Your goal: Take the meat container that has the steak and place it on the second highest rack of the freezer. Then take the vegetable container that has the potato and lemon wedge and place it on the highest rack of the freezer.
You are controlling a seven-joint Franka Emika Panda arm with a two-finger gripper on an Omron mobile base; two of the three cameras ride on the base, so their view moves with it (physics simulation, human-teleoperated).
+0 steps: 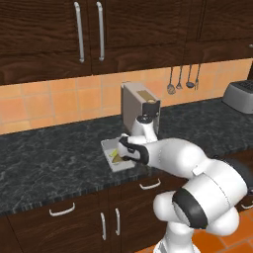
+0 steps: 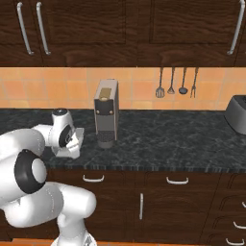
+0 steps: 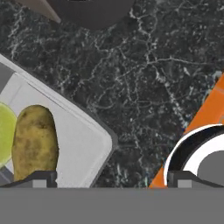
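In the hand view you see the potato (image 3: 34, 142) at lower left, lying in the pale grey vegetable container (image 3: 83, 140), with the lemon wedge (image 3: 6, 133) just beside it at the frame's left edge. The gripper (image 3: 111, 178) stands spread wide and holds nothing: one fingertip (image 3: 41, 178) rises at the bottom directly below the potato, over the container's floor, while the other fingertip (image 3: 183, 179) rises at lower right, beyond the container's rounded corner and over the counter's front edge. The dark marbled counter (image 3: 148, 74) takes up the middle and upper right of this view. In the left base view, look to the centre: the container (image 1: 112, 156) sits on the counter (image 1: 49, 163) near its front edge, just in front of the grey coffee machine (image 1: 141, 111), with the arm's wrist bent down over its right part. In the right base view the same container (image 2: 68, 146) appears at centre left, beside the coffee machine (image 2: 105, 113), partly hidden by the arm.
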